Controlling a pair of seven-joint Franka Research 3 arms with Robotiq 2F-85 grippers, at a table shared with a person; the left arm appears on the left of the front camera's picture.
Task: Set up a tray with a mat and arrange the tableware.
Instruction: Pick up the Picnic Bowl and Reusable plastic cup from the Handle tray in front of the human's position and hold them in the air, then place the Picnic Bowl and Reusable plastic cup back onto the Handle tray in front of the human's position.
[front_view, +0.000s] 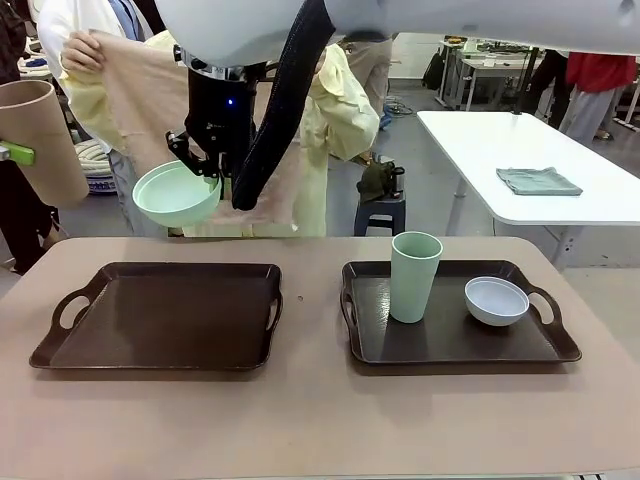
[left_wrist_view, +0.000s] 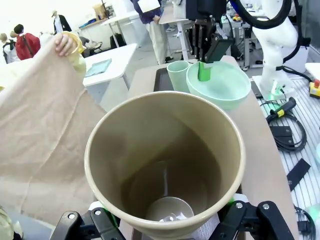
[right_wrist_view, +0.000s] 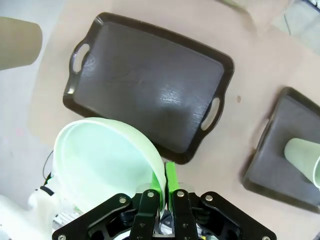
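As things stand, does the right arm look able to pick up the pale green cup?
Probably not yet. The right tool is shut on the mint green bowl, so it has no free grip. The pale green cup itself stands uncovered on the right tray.

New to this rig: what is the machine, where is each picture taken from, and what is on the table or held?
Two white robot arms share a table with a person. The front view looks across the table; each wrist view looks along one gripper's fingers. The left gripper holds a tan cup. The right gripper pinches the rim of a mint green bowl. On the table lie a left tray and a right tray, both dark; the right one carries a pale green cup and a greyish white bowl. The person holds up a tan mat.
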